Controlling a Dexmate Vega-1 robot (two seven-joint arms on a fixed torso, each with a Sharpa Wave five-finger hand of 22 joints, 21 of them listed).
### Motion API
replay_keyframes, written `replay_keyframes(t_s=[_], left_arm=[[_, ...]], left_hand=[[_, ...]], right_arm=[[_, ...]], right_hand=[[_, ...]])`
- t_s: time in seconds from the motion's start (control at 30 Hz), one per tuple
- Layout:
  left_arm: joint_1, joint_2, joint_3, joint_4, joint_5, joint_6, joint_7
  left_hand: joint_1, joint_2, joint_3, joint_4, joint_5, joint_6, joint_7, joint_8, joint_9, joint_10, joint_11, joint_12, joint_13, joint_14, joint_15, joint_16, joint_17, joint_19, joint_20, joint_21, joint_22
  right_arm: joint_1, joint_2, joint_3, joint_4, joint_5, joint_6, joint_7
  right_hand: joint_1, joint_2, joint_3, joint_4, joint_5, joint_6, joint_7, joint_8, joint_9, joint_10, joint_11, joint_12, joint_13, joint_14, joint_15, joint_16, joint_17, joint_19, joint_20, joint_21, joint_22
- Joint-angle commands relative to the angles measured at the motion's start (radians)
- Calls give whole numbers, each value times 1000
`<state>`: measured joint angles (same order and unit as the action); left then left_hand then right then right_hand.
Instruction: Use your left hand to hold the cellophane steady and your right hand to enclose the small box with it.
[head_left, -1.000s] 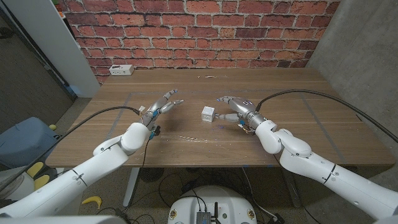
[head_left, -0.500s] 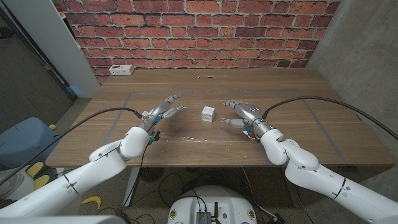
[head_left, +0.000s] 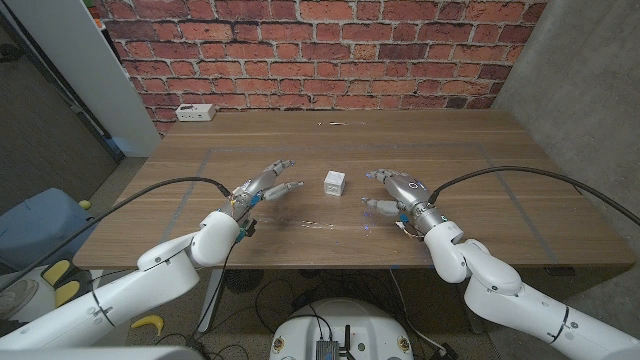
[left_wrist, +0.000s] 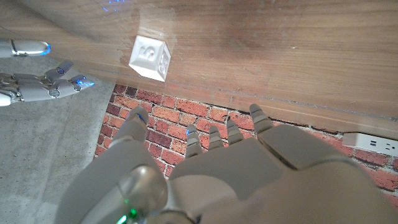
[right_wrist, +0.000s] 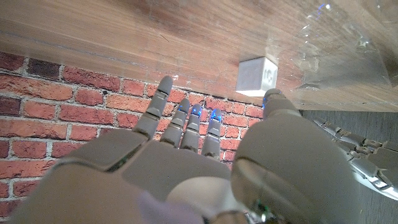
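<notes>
A small white box (head_left: 335, 183) with a digit printed on its side stands mid-table, also seen in the left wrist view (left_wrist: 151, 57) and the right wrist view (right_wrist: 258, 76). The clear cellophane (head_left: 318, 224) lies on the wood around the box and shows only as faint glints; its crinkled edge (right_wrist: 339, 53) is plainer in the right wrist view. My left hand (head_left: 263, 186) hovers left of the box, fingers spread and holding nothing. My right hand (head_left: 398, 192) is to the box's right, fingers apart and empty. Neither hand touches the box.
A white power strip (head_left: 195, 112) lies at the table's far left corner, before the brick wall. A thin pale scrap (head_left: 335, 123) sits near the far edge. On the floor to the left stands a blue bin (head_left: 35, 228).
Both hands have drawn back toward the table's near edge, and the right hand has also moved further right of the box. The box has stayed put.
</notes>
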<state>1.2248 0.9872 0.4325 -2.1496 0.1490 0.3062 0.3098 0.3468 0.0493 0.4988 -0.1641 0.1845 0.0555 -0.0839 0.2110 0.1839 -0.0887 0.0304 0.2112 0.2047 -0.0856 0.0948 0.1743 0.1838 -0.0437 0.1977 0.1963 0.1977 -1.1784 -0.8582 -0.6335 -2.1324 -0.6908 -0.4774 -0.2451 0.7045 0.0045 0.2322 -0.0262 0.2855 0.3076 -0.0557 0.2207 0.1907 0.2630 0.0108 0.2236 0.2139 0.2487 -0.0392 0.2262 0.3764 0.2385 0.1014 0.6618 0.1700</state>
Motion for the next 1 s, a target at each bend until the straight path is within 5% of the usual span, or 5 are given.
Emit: replay_keyframes(t_s=[0.03,0.53,1.0], left_arm=[[45,44,-6,-66,51,44,-25],[84,109,-16,-161,97,136,-86],[73,164,42,-262,195,303,-177]], left_hand=[[9,-1,0,0,-2,13,-2,4,2,5,-3,6,0,-10,-2,11,1,-6,2,5,2],[12,-4,-2,1,-3,26,4,5,2,8,-2,8,0,-12,-1,12,1,-11,2,6,2],[28,-13,-4,1,-8,106,21,22,2,39,-11,20,-1,9,-1,20,1,14,2,20,1]], right_arm=[[-76,-11,12,-33,-8,-45,-46],[-148,-29,29,-69,1,-96,-78],[-207,-48,41,-104,6,-157,-100]], right_hand=[[6,10,6,-6,-4,17,-2,10,2,15,-4,8,0,13,-7,9,0,11,-1,-3,2],[16,18,15,-17,-9,42,-1,12,2,33,-6,10,-1,29,-11,13,-7,28,-5,-8,2],[33,35,31,-30,-16,71,2,15,2,48,-7,10,-1,45,-20,17,-15,44,-11,-14,2]])
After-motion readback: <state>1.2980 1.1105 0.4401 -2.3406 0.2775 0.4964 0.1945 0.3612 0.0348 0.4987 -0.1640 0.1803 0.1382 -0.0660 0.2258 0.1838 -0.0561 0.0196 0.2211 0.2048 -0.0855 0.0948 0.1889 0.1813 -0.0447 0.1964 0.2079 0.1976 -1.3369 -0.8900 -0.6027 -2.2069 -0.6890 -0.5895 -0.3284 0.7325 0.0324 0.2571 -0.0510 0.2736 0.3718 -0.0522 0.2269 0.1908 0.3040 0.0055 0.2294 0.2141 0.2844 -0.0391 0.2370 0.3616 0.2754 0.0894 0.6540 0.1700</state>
